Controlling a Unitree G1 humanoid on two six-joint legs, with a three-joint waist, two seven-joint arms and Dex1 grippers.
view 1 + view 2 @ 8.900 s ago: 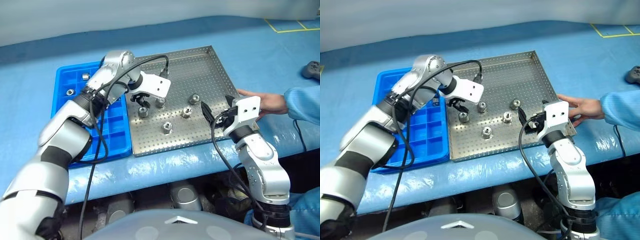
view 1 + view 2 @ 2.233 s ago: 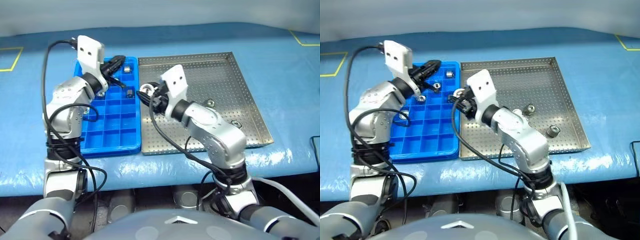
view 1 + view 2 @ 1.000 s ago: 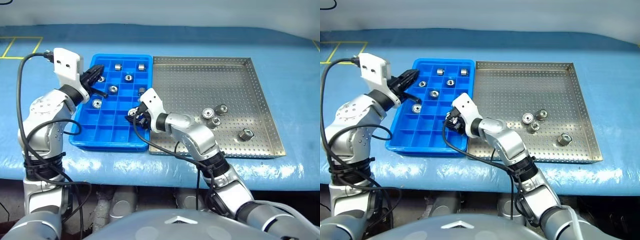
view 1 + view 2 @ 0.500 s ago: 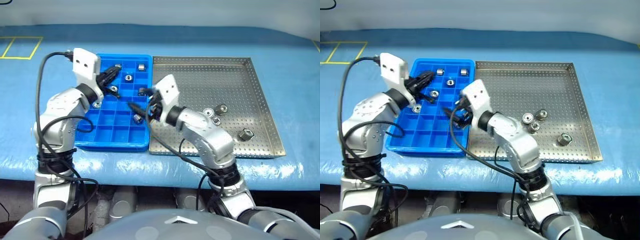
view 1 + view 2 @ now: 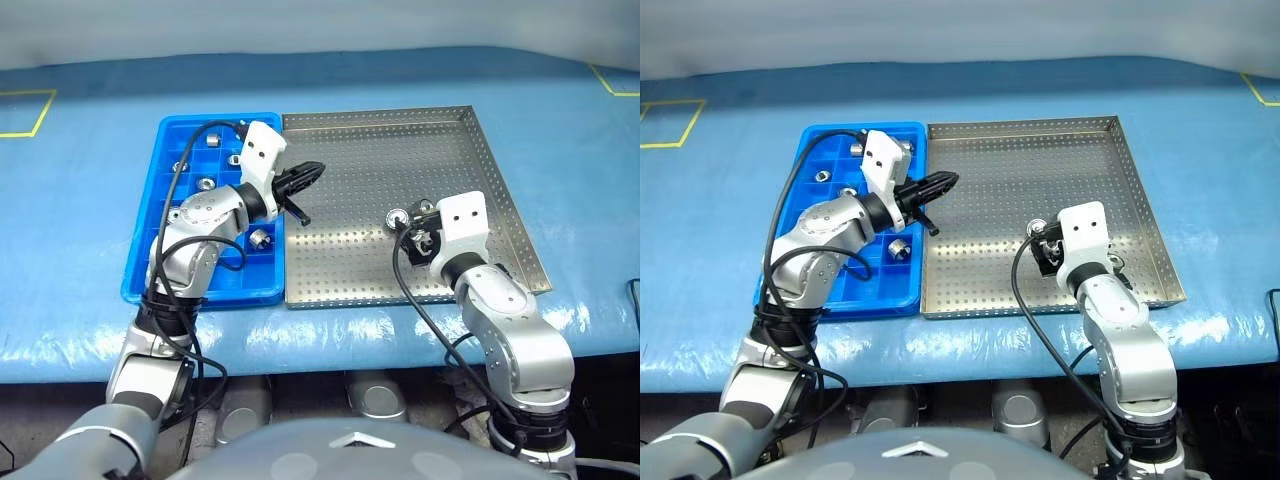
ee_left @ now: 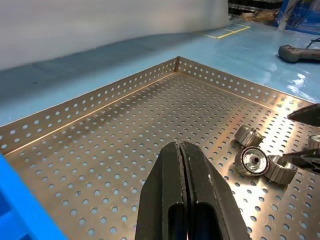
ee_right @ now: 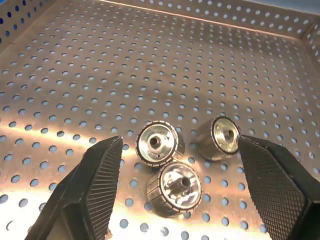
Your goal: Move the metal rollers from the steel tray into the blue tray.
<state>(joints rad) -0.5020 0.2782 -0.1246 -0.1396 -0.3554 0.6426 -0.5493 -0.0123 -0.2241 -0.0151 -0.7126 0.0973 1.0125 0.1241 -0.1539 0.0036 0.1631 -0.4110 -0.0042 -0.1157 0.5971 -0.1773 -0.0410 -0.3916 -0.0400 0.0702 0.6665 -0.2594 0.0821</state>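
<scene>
The steel tray (image 5: 380, 140) lies at the table's centre with the blue tray (image 5: 145, 270) touching its 9 o'clock edge. The step in hand looks like another pick from the steel tray: the right gripper (image 7: 177, 187), jaws spread wide and holding nothing, hangs just over a cluster of three metal rollers (image 7: 156, 143) near that tray's middle. The left gripper (image 5: 308, 172), clenched tight on nothing, points over the tray's 9 o'clock side. Several rollers (image 5: 899, 248) already sit in blue compartments. Next, I judge, the right jaws must single out one roller, since the three sit nearly touching.
</scene>
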